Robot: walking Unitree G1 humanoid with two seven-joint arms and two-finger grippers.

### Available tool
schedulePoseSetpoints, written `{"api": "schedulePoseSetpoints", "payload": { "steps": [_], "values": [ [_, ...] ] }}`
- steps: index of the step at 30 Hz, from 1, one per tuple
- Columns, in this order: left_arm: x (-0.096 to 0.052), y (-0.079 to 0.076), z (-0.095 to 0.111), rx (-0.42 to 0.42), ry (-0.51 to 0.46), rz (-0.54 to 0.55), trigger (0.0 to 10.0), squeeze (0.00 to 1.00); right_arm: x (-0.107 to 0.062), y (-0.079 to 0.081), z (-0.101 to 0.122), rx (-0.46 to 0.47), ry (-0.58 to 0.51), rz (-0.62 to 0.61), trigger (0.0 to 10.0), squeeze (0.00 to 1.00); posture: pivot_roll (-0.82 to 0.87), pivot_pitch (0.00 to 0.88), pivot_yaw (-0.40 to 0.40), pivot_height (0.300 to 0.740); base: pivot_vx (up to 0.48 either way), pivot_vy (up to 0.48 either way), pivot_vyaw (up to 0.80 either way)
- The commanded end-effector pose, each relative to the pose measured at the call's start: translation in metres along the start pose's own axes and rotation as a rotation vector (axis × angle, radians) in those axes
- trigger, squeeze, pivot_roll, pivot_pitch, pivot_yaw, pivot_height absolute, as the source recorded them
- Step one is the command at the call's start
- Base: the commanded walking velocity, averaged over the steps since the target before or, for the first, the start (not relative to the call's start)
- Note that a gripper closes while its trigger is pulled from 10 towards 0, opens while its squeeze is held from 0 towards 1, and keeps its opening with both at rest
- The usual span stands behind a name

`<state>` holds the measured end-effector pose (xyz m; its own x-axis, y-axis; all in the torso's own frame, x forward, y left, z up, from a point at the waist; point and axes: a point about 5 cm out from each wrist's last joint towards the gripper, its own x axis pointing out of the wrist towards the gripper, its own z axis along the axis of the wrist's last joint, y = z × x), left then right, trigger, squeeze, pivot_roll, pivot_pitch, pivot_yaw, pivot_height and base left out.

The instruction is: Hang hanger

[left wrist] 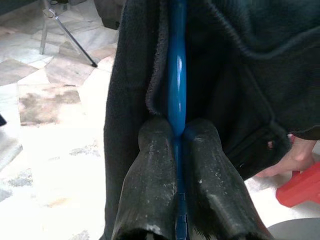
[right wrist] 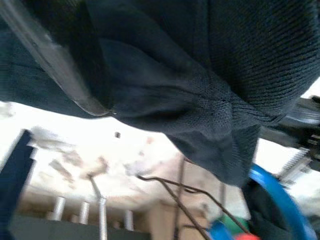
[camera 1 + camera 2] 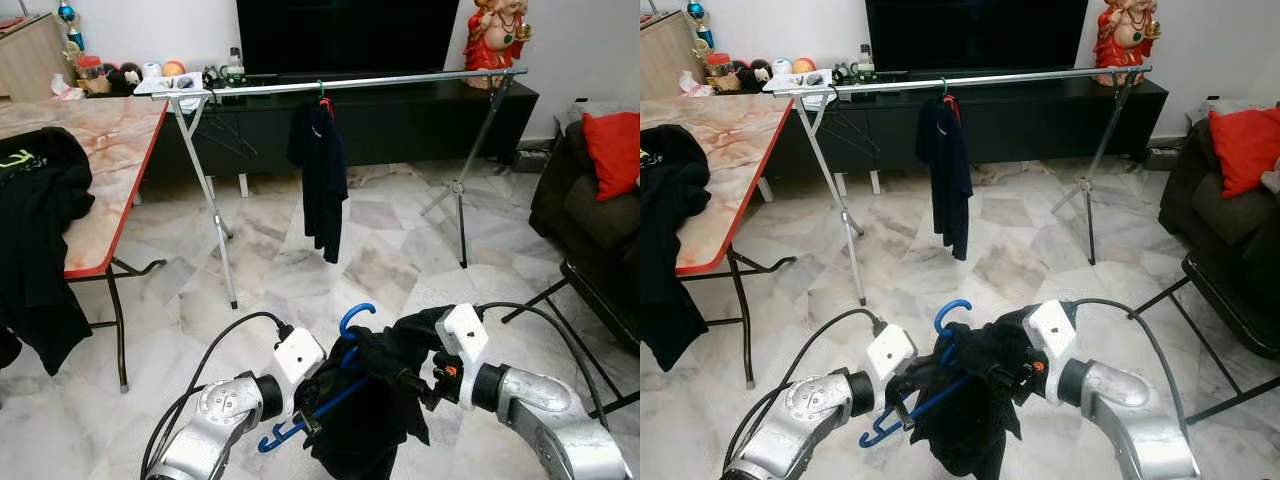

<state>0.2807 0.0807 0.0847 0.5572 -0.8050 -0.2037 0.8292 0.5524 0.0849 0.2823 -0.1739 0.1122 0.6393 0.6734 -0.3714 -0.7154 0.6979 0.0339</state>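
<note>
Still fitting the garment onto the hanger, not yet hanging. Blue hanger (image 3: 335,395) held low in front of the chest, a black garment (image 3: 375,415) draped over it, its hook (image 3: 357,317) curling upward between the two wrists. Left gripper (image 1: 176,134) pinched tight on the hanger's blue bar — both black fingers (image 1: 150,175) pressed against it with no gap, cloth bunched just beside them. Right gripper (image 3: 425,375) buried in the garment's dark folds on the other side; cannot tell whether its fingers are closed on anything.

Drying rack (image 3: 340,83) well ahead across the marble floor (image 3: 380,260), silver rail running wide on splayed legs, one dark shirt (image 3: 320,175) already hanging left of the rail's middle. Bare rail to the right of that shirt looks like the better landing spot. Table (image 3: 110,150) to the left with more black clothing (image 3: 35,240) on it, dark sofa with a red cushion (image 3: 612,150) to the right.

To do this well — finish fitting the garment first, then close in on the rack, square to the rail. Keep the left pinch firm so the bar does not twist. Raise the hanger until the hook clears above the rail, hook opening facing it, then lower onto bare metal. Likely risks: garment sliding off one shoulder, or the hook catching the neighbouring shirt.
</note>
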Motion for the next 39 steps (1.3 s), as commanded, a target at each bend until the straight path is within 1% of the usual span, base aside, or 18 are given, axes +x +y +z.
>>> {"api": "schedulePoseSetpoints", "payload": {
  "steps": [1, 4, 5, 7, 8, 10, 14, 18, 19, 20, 24, 28, 30, 31, 33, 35, 37, 39],
  "values": [
    [0.0, 0.002, 0.008, 0.017, -0.035, 0.009, 10.0, 0.0, -0.002, -0.003, -0.006, -0.021, 0.064, -0.057, 10.0, 0.0, 0.04, 0.045, -0.012, 0.74, 0.0, 0.0, 0.0],
    [0.0, 0.002, 0.007, 0.016, -0.035, 0.009, 10.0, 0.0, -0.002, -0.009, -0.01, -0.022, 0.122, -0.134, 10.0, 0.0, 0.04, 0.045, -0.012, 0.74, 0.0, 0.0, 0.0],
    [0.0, 0.002, 0.007, 0.016, -0.036, 0.009, 10.0, 0.0, -0.002, -0.013, -0.015, -0.047, 0.178, -0.177, 10.0, 0.0, 0.04, 0.045, -0.012, 0.74, 0.0, 0.0, 0.0],
    [0.0, 0.002, 0.008, 0.016, -0.036, 0.009, 10.0, 0.0, -0.003, -0.014, -0.02, -0.047, 0.213, -0.194, 10.0, 0.0, 0.04, 0.045, -0.012, 0.74, 0.0, 0.0, 0.0],
    [0.0, 0.002, 0.008, 0.016, -0.037, 0.01, 10.0, 0.0, -0.002, -0.012, -0.025, -0.024, 0.233, -0.181, 10.0, 0.0, 0.04, 0.045, -0.012, 0.74, 0.0, 0.0, 0.0],
    [0.0, 0.002, 0.007, 0.015, -0.036, 0.01, 10.0, 0.0, -0.001, -0.01, -0.028, -0.023, 0.253, -0.169, 10.0, 0.0, 0.04, 0.044, -0.014, 0.74, 0.0, 0.0, 0.0],
    [0.0, 0.002, 0.007, 0.014, -0.036, 0.01, 10.0, 0.0, 0.001, -0.004, -0.036, -0.02, 0.284, -0.119, 10.0, 0.0, 0.04, 0.044, -0.015, 0.74, 0.0, 0.0, 0.0],
    [0.0, 0.001, 0.007, 0.014, -0.038, 0.009, 10.0, 0.0, 0.005, 0.011, -0.043, -0.034, 0.296, 0.019, 10.0, 0.0, 0.04, 0.042, -0.014, 0.74, 0.0, 0.0, 0.0],
    [0.0, 0.001, 0.007, 0.013, -0.039, 0.009, 10.0, 0.0, 0.006, 0.019, -0.044, -0.036, 0.274, 0.083, 10.0, 0.0, 0.04, 0.042, -0.014, 0.74, 0.0, 0.0, 0.0],
    [0.0, 0.001, 0.007, 0.013, -0.039, 0.009, 10.0, 0.0, 0.006, 0.019, -0.044, -0.036, 0.274, 0.083, 10.0, 0.0, 0.04, 0.042, -0.014, 0.74, 0.0, 0.0, 0.0],
    [0.0, 0.002, 0.007, 0.011, -0.041, 0.015, 10.0, 0.0, 0.006, 0.032, -0.041, 0.003, 0.22, 0.211, 10.0, 0.0, 0.04, 0.041, -0.016, 0.74, 0.0, 0.0, 0.0],
    [0.0, 0.002, 0.007, 0.011, -0.045, 0.018, 10.0, 0.0, 0.005, 0.032, -0.041, -0.014, 0.213, 0.236, 10.0, 0.0, 0.04, 0.04, -0.017, 0.74, 0.0, 0.0, 0.0],
    [0.0, 0.002, 0.008, -0.001, -0.062, 0.026, 10.0, 0.0, 0.005, 0.027, -0.04, -0.027, 0.207, 0.206, 10.0, 0.0, 0.04, 0.04, -0.017, 0.74, 0.0, 0.0, 0.0],
    [0.001, 0.002, 0.011, -0.029, -0.098, 0.041, 10.0, 0.0, 0.004, 0.022, -0.039, -0.027, 0.199, 0.166, 10.0, 0.0, 0.04, 0.04, -0.017, 0.74, 0.0, 0.0, 0.0],
    [0.002, 0.002, 0.014, -0.047, -0.12, 0.045, 10.0, 0.0, 0.004, 0.018, -0.038, -0.031, 0.194, 0.146, 10.0, 0.0, 0.04, 0.038, -0.016, 0.74, 0.0, 0.0, 0.0],
    [0.002, 0.001, 0.021, -0.104, -0.171, 0.029, 10.0, 0.0, 0.004, 0.002, -0.035, -0.045, 0.179, 0.005, 10.0, 0.0, 0.04, 0.038, -0.016, 0.74, 0.0, 0.0, 0.0],
    [0.001, 0.0, 0.022, -0.123, -0.18, 0.011, 10.0, 0.0, 0.004, -0.01, -0.029, -0.035, 0.139, -0.1, 10.0, 0.0, 0.03, 0.036, -0.017, 0.74, 0.0, 0.0, 0.0],
    [0.0, -0.002, 0.023, -0.14, -0.189, -0.009, 10.0, 0.0, 0.002, -0.025, -0.018, 0.016, 0.07, -0.236, 10.0, 0.0, 0.03, 0.034, -0.016, 0.74, 0.0, 0.0, 0.0]
  ]
}}
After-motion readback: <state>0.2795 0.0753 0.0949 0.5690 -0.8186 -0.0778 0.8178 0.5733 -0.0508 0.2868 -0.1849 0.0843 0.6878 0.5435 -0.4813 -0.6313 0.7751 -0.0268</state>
